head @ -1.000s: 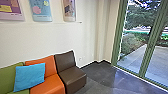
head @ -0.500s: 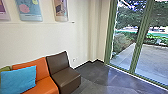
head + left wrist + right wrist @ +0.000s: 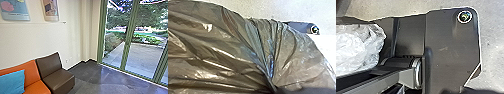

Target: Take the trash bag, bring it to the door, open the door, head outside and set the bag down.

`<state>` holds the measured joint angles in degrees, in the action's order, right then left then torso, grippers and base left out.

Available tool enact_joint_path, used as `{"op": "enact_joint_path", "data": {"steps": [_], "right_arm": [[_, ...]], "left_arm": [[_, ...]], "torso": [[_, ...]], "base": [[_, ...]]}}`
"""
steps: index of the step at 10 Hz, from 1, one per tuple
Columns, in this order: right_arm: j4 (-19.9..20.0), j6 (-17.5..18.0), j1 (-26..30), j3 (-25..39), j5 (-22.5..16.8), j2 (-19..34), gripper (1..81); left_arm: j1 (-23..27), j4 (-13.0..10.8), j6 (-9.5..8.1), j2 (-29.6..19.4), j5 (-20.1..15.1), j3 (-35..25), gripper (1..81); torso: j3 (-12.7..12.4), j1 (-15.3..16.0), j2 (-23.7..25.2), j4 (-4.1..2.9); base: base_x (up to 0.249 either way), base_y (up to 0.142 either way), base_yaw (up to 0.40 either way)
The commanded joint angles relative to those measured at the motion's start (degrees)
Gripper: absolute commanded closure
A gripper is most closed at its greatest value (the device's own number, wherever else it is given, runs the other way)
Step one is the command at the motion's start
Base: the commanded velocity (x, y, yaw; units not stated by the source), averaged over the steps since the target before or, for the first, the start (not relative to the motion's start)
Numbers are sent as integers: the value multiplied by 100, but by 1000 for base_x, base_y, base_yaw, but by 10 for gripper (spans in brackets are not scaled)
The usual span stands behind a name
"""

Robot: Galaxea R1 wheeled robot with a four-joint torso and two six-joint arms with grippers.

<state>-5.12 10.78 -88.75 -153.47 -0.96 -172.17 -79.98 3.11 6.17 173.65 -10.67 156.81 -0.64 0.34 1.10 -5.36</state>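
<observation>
One trash bag (image 3: 213, 57) is pinched by the left tool (image 3: 275, 90); right tool, can't tell.

Bright daylight is admitted through the glass panes (image 3: 145, 57), and a pale sheen is cast on the dark floor (image 3: 112, 83). The wall (image 3: 40, 40) is evenly lit. In the left wrist view, the trash bag (image 3: 205, 62) is streaked with glints, and the background is partly washed out to white.

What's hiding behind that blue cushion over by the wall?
The orange backrest shows above the blue cushion and beside it. What lies directly behind the cushion is covered, so I can't tell whether anything is tucked there.
</observation>
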Motion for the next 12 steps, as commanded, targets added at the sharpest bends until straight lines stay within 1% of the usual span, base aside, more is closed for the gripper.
{"op": "enact_joint_path", "data": {"steps": [1,3,9,12], "right_arm": [[-33,3,265,2,-282,-14,10],[-33,12,265,-7,-282,-22,10],[-33,3,283,-7,-290,-31,10],[-33,3,300,-7,-290,-48,10]], "left_arm": [[400,-30,42,21,-340,8,811],[400,-21,77,21,-340,8,811],[400,-30,86,38,-340,8,811],[399,-21,139,47,-340,8,811]], "torso": [[0,0,0,0],[0,0,0,0],[0,0,0,0],[0,0,0,0]], "base": [[0,0,-242],[0,0,-256],[0,0,-277],[0,0,-289]]}}
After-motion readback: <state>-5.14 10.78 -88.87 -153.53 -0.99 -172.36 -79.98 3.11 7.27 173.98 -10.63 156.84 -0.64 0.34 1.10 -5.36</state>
